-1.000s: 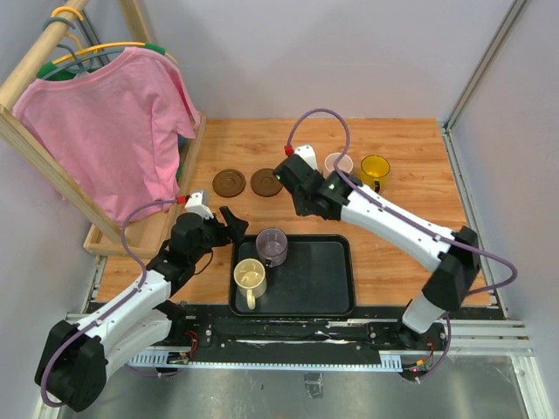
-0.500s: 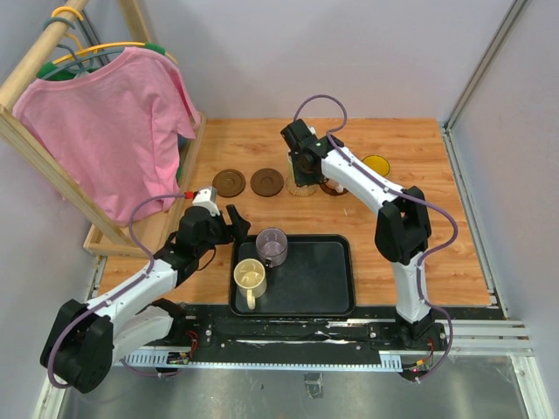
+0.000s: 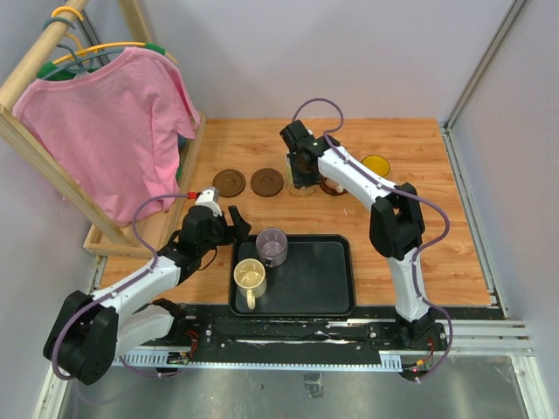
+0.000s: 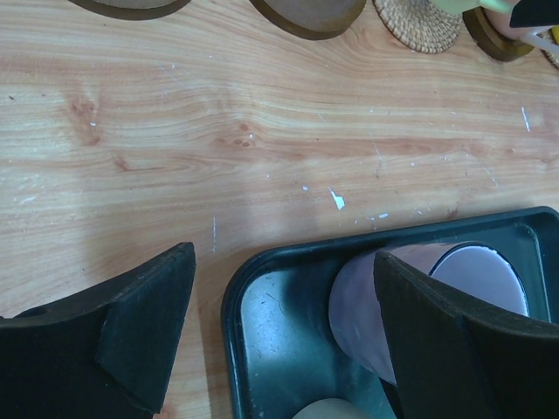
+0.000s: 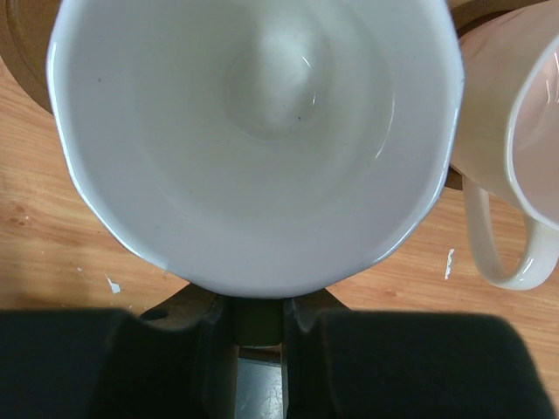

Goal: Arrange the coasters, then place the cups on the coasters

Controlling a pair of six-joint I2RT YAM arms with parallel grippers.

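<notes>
At the tray's (image 3: pixel 319 279) twelve o'clock, the white cup (image 5: pixel 262 131) is pinched by the right gripper (image 5: pixel 258 319); the left gripper (image 4: pixel 279 279) is spread. Lowering onto the woven coaster (image 4: pixel 419 22) is called for.

The left arm (image 3: pixel 140 284) reaches forward and to the right from its base, staying low. The left tool (image 3: pixel 233 222) at its end has its jaws spread wide, and in the wrist view the two black fingers (image 4: pixel 144 323) stand far apart. The right arm (image 3: pixel 397 236) rises from its base, folds at the elbow and stretches back to the left, with the wrist turned downward. The right tool (image 3: pixel 301 179) is pinched narrowly on the handle of a white cup (image 5: pixel 262 131), which sits just ahead of its fingers.
</notes>
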